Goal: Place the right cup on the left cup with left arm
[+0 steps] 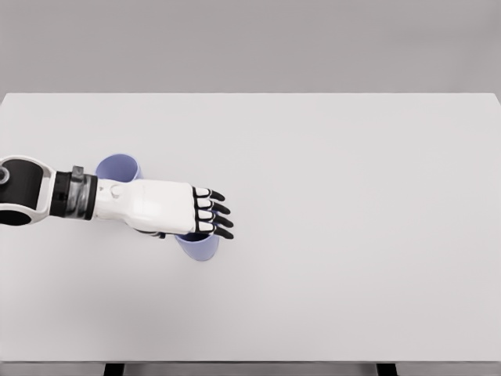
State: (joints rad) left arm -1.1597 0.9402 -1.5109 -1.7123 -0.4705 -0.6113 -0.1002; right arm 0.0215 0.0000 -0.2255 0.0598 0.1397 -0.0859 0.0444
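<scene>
Two lavender cups stand on the white table point(352, 196). The left cup point(117, 167) is upright, its rim partly hidden behind my left forearm. The right cup point(200, 247) shows only its lower part, which sticks out below my left hand point(218, 213). That hand lies over the top of this cup, back toward the camera. Its fingers point(210, 202) stretch out to the right and do not wrap around the cup. The thumb is mostly hidden under the palm. My right arm is out of view.
The table's far edge runs across the picture at the top and its near edge at the bottom. My left forearm point(70, 196) enters from the left edge, between the two cups.
</scene>
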